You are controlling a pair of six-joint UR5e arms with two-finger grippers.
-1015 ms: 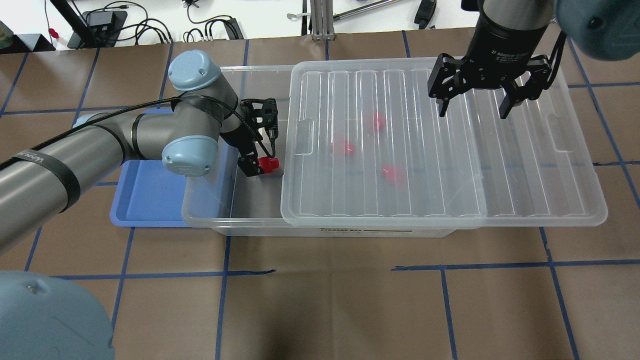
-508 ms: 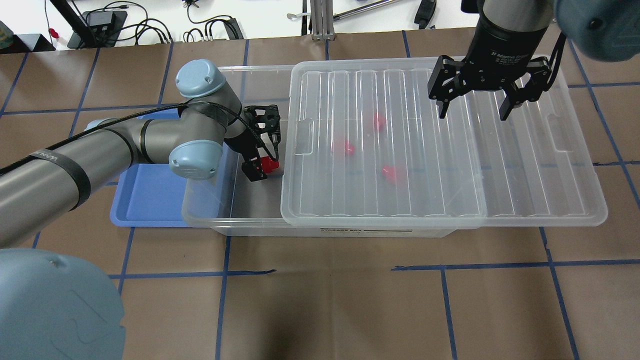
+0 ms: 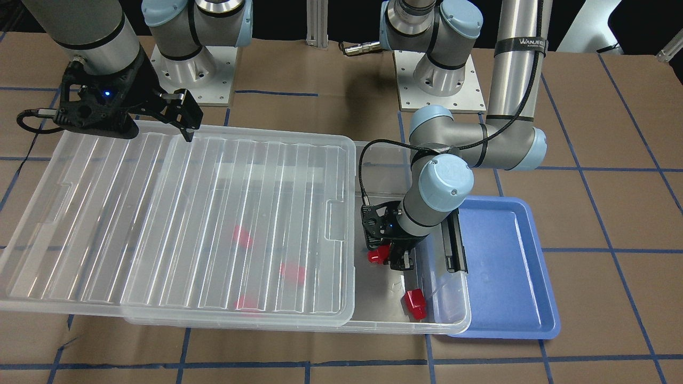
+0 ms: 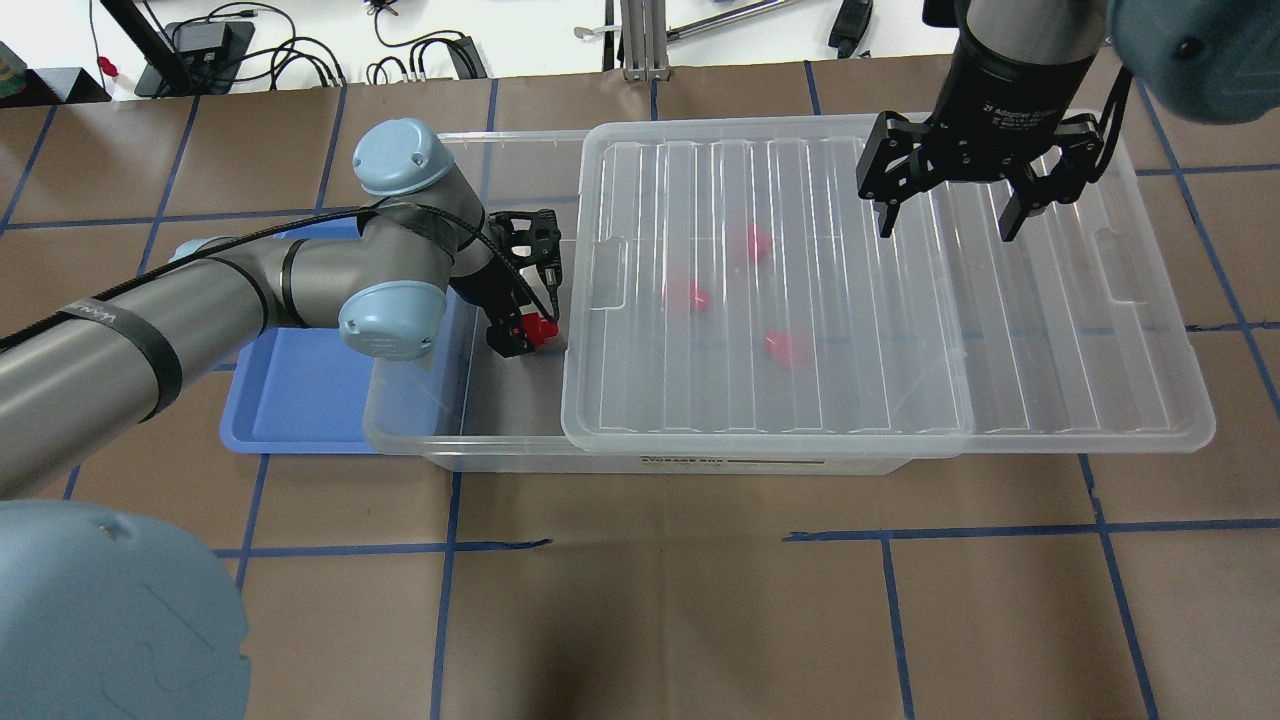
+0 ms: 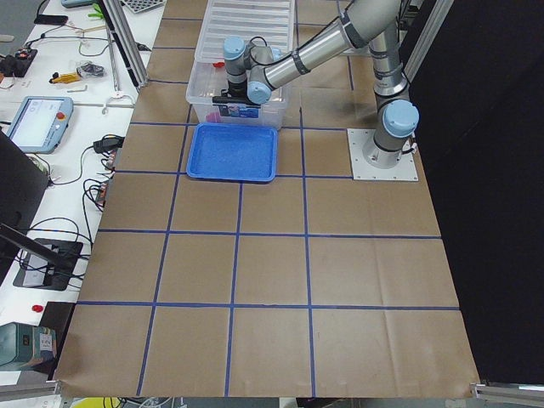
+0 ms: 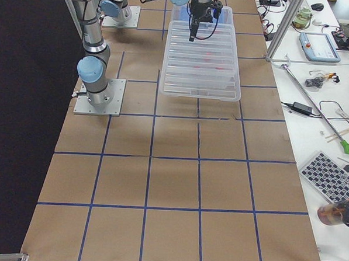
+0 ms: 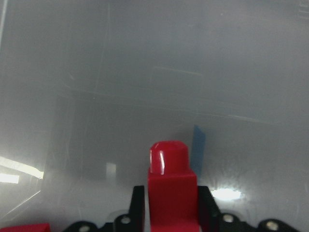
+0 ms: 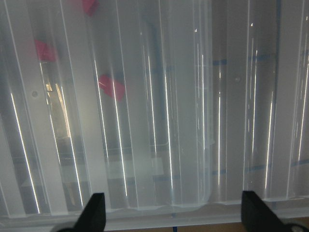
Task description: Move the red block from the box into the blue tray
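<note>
My left gripper is shut on a red block inside the uncovered end of the clear box. The left wrist view shows the block peg-forward between the fingers. A second red block lies loose on the box floor near the blue tray. Three more red blocks show blurred under the ribbed lid. My right gripper is open and empty above the lid's far side.
The lid is slid toward my right and overhangs that end of the box. The blue tray is partly tucked under the box's open end and holds nothing that I can see. Brown table with blue tape lines all around.
My left arm's wrist has moved slightly down, the gripper now closed on the red block. The right arm has not moved.
</note>
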